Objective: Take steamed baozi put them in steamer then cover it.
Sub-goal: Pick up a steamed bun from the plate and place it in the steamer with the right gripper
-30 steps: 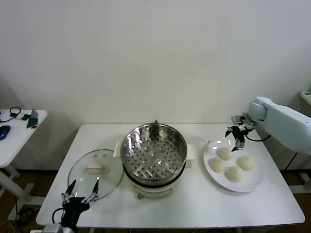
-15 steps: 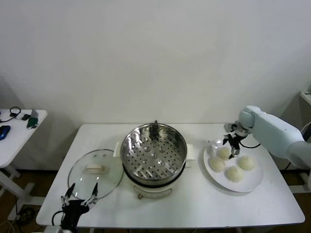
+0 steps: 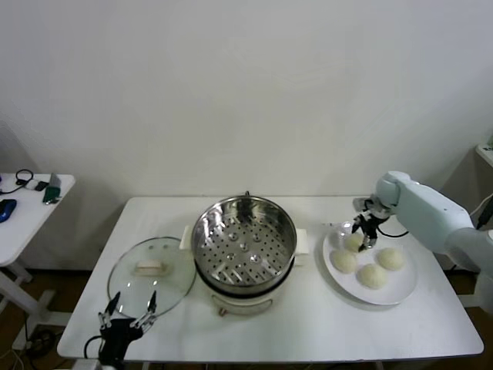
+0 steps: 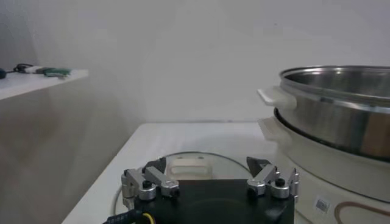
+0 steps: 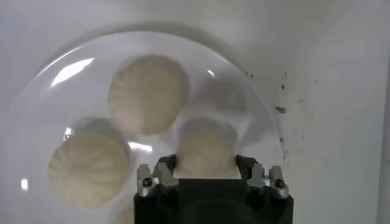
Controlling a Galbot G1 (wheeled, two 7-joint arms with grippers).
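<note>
Left hand spread wide, empty, low at bench front edge by glass cover, open steamer mid-bench holding no buns, white plate with four steamed baozi, right hand narrowed around, touching, rear-left bun, grip unconfirmed.

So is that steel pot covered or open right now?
Open. The steamer shows its bare perforated tray, and the glass cover lies flat on the table beside it.

We see cream-white baozi on white plate, shiny steel steamer with perforated tray, white tabletop.
</note>
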